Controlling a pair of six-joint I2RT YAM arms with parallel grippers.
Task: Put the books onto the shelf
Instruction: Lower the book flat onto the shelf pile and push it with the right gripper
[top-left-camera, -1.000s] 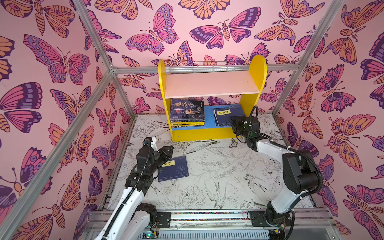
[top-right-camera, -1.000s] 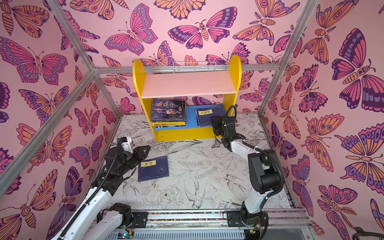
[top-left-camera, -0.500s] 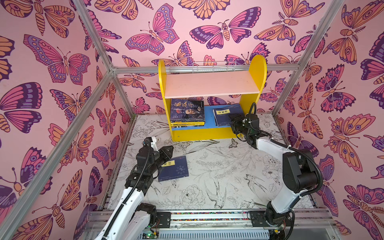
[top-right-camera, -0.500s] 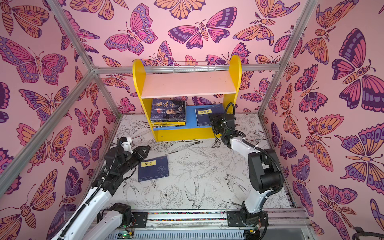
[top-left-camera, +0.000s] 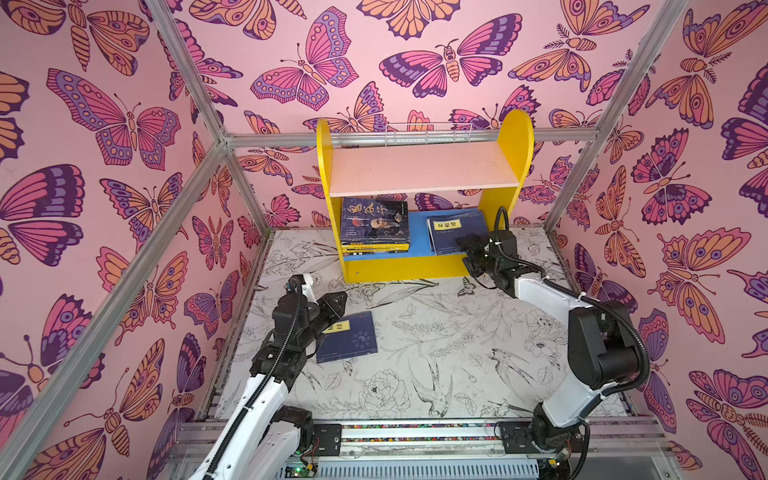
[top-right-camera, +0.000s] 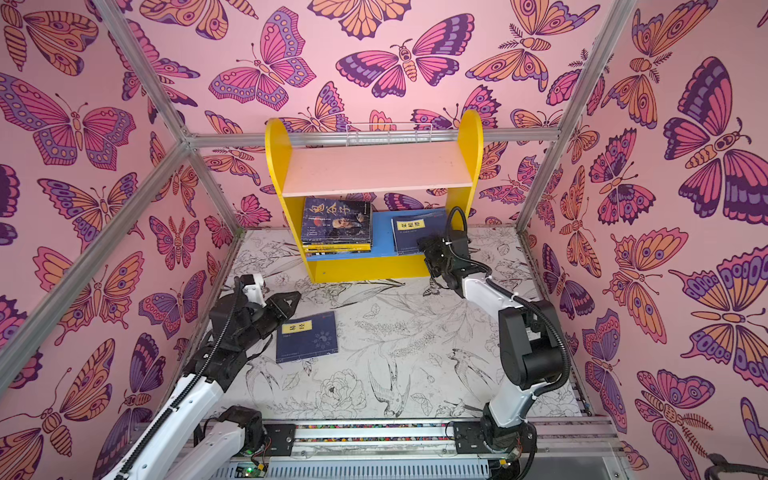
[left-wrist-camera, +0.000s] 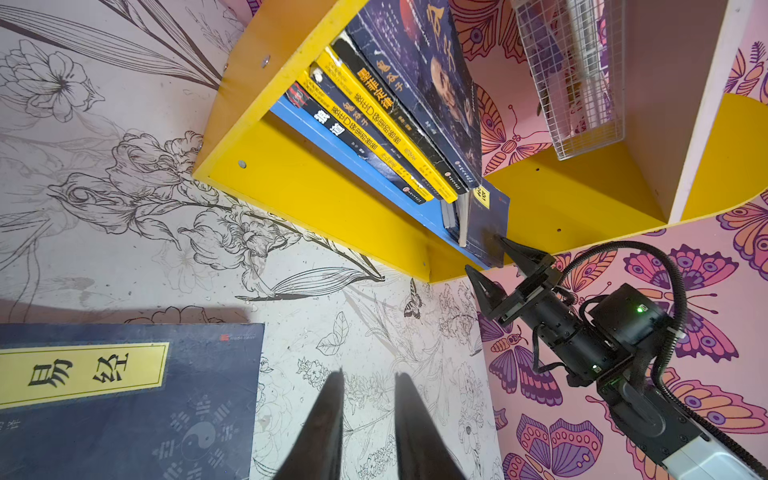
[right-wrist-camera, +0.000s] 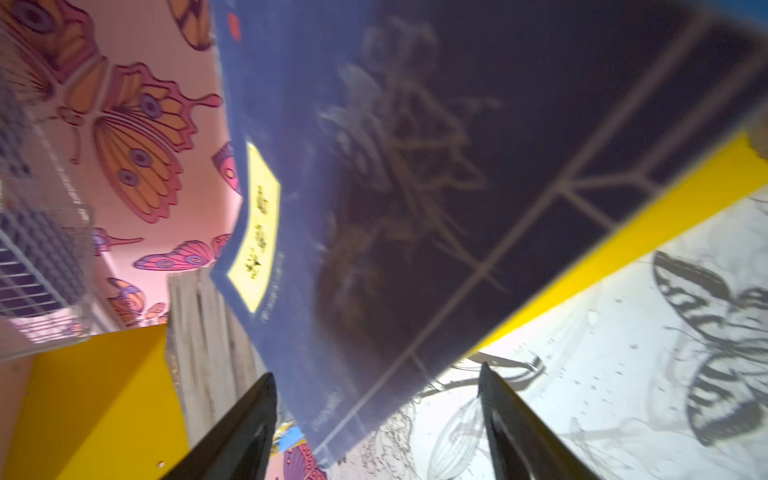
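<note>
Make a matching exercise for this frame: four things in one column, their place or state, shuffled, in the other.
Things
1. stack of books
2. navy book with the yellow label
3. right gripper
4. upper board

Place or state
A. lying flat on the table, beside the left gripper
B. bare pale pink surface
C. left side of the blue lower board
D. jaws open, at the edge of the navy books on the right of the shelf

Pairs: 1-C, 2-A, 3-D, 4-B

shelf (top-left-camera: 515, 137): 1 | stacked books (top-left-camera: 374, 226): 5 | navy books (top-left-camera: 347, 336): at least 3 visible
</note>
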